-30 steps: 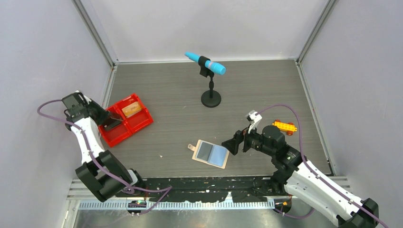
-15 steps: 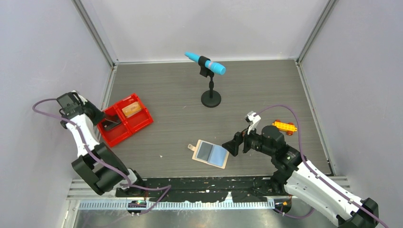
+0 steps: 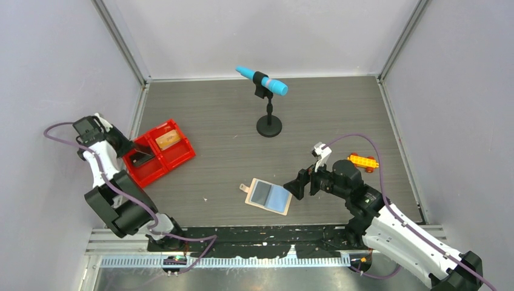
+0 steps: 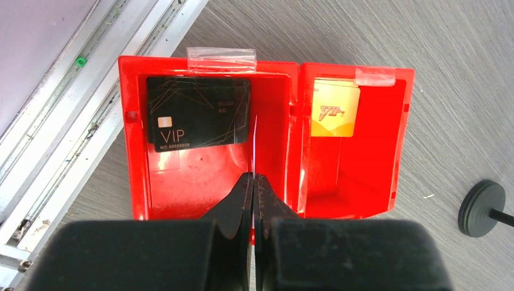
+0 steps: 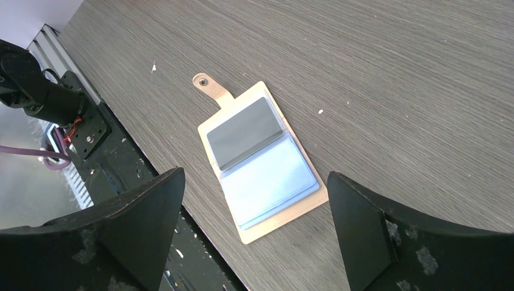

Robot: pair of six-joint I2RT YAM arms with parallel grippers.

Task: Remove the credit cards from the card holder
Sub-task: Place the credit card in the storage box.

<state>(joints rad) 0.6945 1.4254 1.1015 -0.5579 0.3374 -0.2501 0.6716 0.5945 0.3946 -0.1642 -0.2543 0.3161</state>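
Note:
The tan card holder [image 3: 270, 196] lies open near the front edge, and in the right wrist view [image 5: 260, 160] a dark grey card [image 5: 245, 132] sits in its left sleeve. My right gripper [image 5: 254, 176] is wide open well above the table by the holder's right side and holds nothing. A black VIP card [image 4: 197, 113] and a yellow-orange card [image 4: 334, 110] lie in the red tray [image 4: 127, 121]. My left gripper [image 4: 254, 176] hangs above the tray. Its jaws are pressed together on a thin pale sheet seen edge-on [image 4: 256, 142], seemingly a card.
The red tray [image 3: 179, 154] stands at the left by the wall rail. A blue microphone on a black stand [image 3: 268, 125] stands at mid-back. An orange toy brick car [image 3: 362, 161] lies right of my right arm.
My left arm's elbow and wrist have drawn back to the left, with the gripper still over the tray. The right arm and the holder have not moved.

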